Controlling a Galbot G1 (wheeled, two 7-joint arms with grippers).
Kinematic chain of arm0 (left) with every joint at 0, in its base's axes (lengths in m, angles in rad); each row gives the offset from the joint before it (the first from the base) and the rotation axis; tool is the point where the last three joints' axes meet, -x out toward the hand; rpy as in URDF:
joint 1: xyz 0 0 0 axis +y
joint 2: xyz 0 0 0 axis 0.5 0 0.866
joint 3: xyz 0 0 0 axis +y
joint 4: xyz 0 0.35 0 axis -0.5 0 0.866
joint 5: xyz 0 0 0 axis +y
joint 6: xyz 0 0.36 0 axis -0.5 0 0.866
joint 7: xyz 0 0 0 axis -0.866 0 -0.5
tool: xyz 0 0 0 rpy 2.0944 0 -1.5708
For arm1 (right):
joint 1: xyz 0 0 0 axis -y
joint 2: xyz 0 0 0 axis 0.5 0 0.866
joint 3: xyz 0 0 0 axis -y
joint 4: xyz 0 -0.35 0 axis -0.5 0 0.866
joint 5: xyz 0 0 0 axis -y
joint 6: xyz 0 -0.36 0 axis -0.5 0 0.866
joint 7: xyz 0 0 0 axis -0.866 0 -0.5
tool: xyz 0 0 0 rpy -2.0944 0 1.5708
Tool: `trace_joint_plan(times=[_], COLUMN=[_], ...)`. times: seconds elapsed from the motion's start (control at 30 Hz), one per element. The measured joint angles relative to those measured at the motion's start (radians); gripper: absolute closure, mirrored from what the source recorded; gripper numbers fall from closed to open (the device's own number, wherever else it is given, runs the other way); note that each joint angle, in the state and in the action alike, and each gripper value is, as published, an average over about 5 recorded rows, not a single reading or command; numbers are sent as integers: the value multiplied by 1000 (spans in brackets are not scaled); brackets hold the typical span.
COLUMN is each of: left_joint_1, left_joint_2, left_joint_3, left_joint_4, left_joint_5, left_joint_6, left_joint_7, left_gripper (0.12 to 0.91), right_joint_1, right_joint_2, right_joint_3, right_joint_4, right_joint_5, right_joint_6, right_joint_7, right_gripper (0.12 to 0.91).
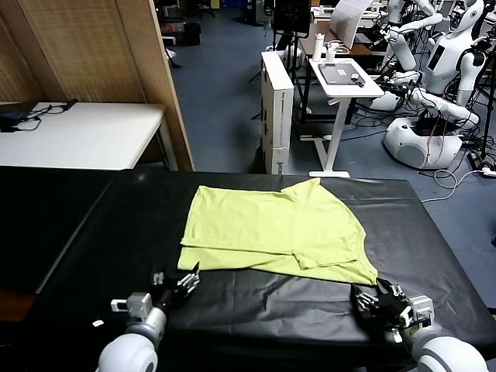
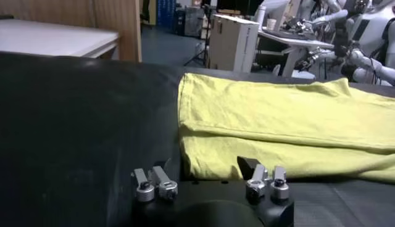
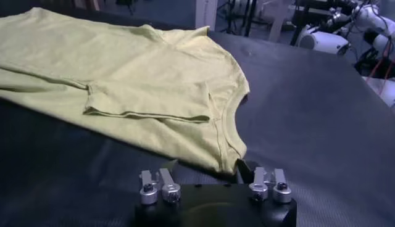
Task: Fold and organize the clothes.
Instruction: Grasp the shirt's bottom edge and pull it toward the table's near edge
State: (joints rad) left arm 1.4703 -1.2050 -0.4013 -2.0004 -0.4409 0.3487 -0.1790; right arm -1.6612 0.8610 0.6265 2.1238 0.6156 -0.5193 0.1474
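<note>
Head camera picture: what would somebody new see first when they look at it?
The bright lime T-shirt jumps out first, lying partly folded in the middle of the black table. Next come the two grippers at the table's near edge: the left gripper open by the shirt's near left corner, and the right gripper open by its near right corner, neither holding the fabric. Behind the table, white robots stand at the far right.

We see a black tabletop in front, and behind it a blue-grey floor. At far left stands a white table beside a wooden partition. Farther back are a tall white box, a small white stand table and white robots.
</note>
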Motion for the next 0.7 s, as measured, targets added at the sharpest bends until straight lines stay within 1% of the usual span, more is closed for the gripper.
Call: trace_joint_plan(times=[0.03, 0.07, 0.13, 0.27, 0.4, 0.57, 0.7], left_joint_1=[1, 2, 4, 11, 22, 53, 88], left_joint_2=[3, 7, 13, 28, 48, 86, 115], left_joint_3=[-1, -2, -6, -21, -39, -68, -93], left_joint_4=[-1, -3, -6, -12, -21, -44, -66], left_joint_5=[0, 0, 0, -3, -8, -15, -15], left_joint_6=[0, -1, -1, -1, 1, 5, 6], left_joint_7=[0, 1, 1, 1, 0, -3, -4], left_gripper=[849, 872, 883, 884, 884, 884, 884], right_joint_1=[0, 0, -1, -11, -28, -56, -80], right_joint_2=[-1, -2, -6, -20, -40, -80, -113], right_joint_3=[0, 0, -1, 3, 13, 34, 45], right_joint_4=[1, 2, 6, 24, 52, 99, 137], right_joint_5=[0, 1, 5, 30, 66, 108, 118], right_joint_6=[0, 0, 0, -18, -66, -129, -170], right_joint_7=[1, 1, 3, 6, 13, 21, 22], right_gripper=[819, 853, 885, 886, 886, 886, 886])
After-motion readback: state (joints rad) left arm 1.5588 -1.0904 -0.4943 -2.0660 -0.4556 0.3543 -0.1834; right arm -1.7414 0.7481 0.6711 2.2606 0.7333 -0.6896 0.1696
